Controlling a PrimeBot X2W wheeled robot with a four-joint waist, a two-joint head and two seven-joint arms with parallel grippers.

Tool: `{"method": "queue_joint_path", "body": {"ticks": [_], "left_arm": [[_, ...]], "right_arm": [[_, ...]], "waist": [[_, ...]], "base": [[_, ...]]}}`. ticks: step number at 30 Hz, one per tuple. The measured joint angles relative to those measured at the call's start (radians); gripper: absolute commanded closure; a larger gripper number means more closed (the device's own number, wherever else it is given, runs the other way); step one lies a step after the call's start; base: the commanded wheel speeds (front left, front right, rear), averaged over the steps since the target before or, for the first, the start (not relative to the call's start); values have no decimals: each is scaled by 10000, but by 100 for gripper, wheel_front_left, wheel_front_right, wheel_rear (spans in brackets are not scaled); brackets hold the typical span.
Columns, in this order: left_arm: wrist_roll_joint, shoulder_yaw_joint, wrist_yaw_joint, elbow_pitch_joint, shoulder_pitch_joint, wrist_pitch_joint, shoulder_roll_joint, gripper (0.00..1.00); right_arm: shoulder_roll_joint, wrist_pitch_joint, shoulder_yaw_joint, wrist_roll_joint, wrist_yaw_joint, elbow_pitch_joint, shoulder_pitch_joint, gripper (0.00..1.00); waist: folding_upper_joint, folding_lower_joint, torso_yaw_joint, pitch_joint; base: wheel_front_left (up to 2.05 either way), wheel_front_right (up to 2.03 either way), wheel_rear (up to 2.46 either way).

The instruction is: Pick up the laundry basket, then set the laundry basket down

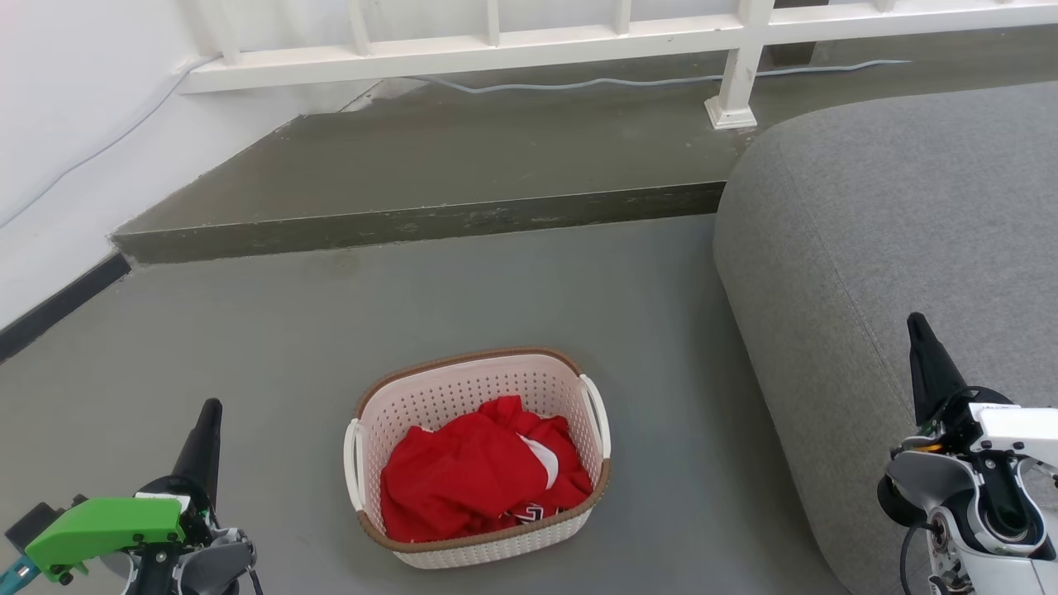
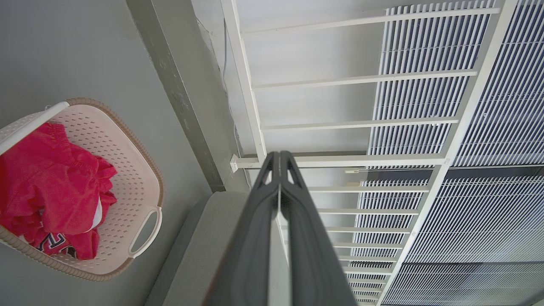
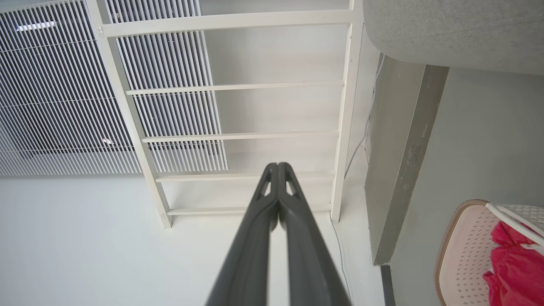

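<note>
The laundry basket (image 1: 463, 397) stands on the grey floor in the lower middle of the head view, cream-white with perforated walls, a brown rim and white side handles. Red clothing (image 1: 479, 471) lies bunched inside it. My left gripper (image 1: 208, 413) is at the lower left, shut and empty, well clear of the basket's left handle. My right gripper (image 1: 916, 324) is at the lower right over the grey sofa, shut with nothing in it. The basket (image 2: 131, 170) sits at the left of the left wrist view and at the lower right corner (image 3: 463, 250) of the right wrist view.
A grey sofa (image 1: 893, 248) fills the right side, close to the basket. A raised concrete step (image 1: 413, 219) runs across behind the basket, with a white railing (image 1: 736, 66) and a cable on it. A white wall (image 1: 58, 124) stands at the left.
</note>
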Motion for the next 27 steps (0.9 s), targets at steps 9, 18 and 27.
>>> {"method": "queue_joint_path", "body": {"ticks": [9,18,27], "left_arm": [[0,-2,0,-2,0,0,0,100],[0,-4,0,-4,0,0,0,100],[0,-4,0,-4,0,0,0,100]], "right_arm": [[2,0,-6,0,0,-2,1,100],[2,0,-12,0,0,-4,1,100],[6,0,-13,0,0,-6,1,100]], "waist": [[0,0,0,0],[0,0,0,0],[0,0,0,0]], "base": [[0,0,0],[0,0,0],[0,0,0]]}}
